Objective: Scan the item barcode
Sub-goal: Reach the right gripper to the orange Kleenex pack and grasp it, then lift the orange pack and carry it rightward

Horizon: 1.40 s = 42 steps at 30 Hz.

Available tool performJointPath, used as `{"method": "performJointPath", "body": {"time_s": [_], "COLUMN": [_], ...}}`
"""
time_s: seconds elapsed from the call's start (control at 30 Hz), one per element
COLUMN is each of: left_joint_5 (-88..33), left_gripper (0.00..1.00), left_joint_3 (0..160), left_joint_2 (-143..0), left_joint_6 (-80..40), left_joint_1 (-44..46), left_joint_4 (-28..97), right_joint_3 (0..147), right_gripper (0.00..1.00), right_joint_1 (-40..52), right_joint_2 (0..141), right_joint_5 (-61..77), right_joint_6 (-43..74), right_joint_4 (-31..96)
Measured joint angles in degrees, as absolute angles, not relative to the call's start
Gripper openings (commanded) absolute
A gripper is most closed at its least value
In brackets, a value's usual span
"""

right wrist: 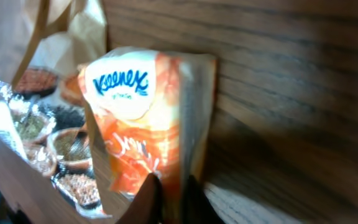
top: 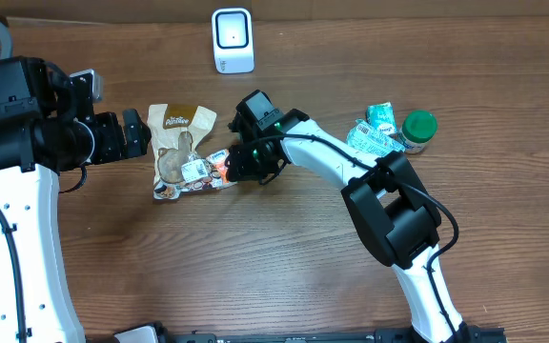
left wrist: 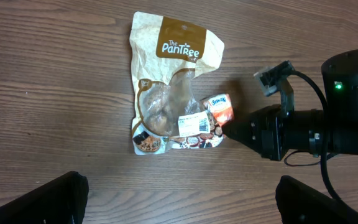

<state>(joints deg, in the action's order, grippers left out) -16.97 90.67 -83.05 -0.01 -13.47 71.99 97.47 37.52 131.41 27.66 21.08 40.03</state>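
- Table: brown wood grain, filling every view.
- Left arm: white and black, running up the left edge of the overhead view, with its wrist pointing right toward the bag.
- Right arm: rises from the lower right of the overhead view and reaches up and left to the centre.
- Bag: a tan "The PanTree" snack pouch lying flat left of centre, just right of the left gripper. It has a clear window and a white label near its lower edge. In the left wrist view it sits in the upper middle.
- Scanner: a white upright box at the top centre, well apart from the bag.
- Packets: crumpled teal and white wrappers at the upper right, touching the jar.
- Jar: green lid, at the far upper right.
- Pack: an orange and white Kleenex pack, the task's item. It lies on the table against the bag's lower right corner and fills the centre of the right wrist view.
- Left gripper: jaws spread fully wide and holding nothing. Its fingers sit in the bottom corners of the left wrist view.
- Right gripper: jaws pinched together on the pack's right edge seam, at the bottom of its own view.
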Motion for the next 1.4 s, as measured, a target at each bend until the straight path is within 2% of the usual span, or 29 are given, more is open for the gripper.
{"method": "performJointPath", "body": {"time_s": [0.3,0.67,1.1,1.4], "left_joint_5": [-16.97,-16.97,-16.97,-16.97], "left_gripper": [0.99,1.00,1.00,1.00], "left_joint_3": [90.67,90.67,90.67,90.67], "left_joint_2": [-83.05,-83.05,-83.05,-83.05], "left_joint_6": [-0.01,-0.01,-0.01,-0.01], "left_joint_1": [-13.47,-13.47,-13.47,-13.47], "left_joint_4": [72.01,72.01,71.99,71.99], "right_joint_3": [97.45,97.25,97.17,97.17], "right_gripper": [0.04,0.04,0.04,0.04], "right_joint_1": [32.60,19.79,18.04,15.62], "right_joint_2": [129.73,115.59,112.77,112.77], "right_joint_5": [28.93,34.04,59.83,75.70], "right_joint_6": [20.03,6.94,-7.16,-9.76], "right_joint_4": [49.71,64.58,66.59,67.20]}}
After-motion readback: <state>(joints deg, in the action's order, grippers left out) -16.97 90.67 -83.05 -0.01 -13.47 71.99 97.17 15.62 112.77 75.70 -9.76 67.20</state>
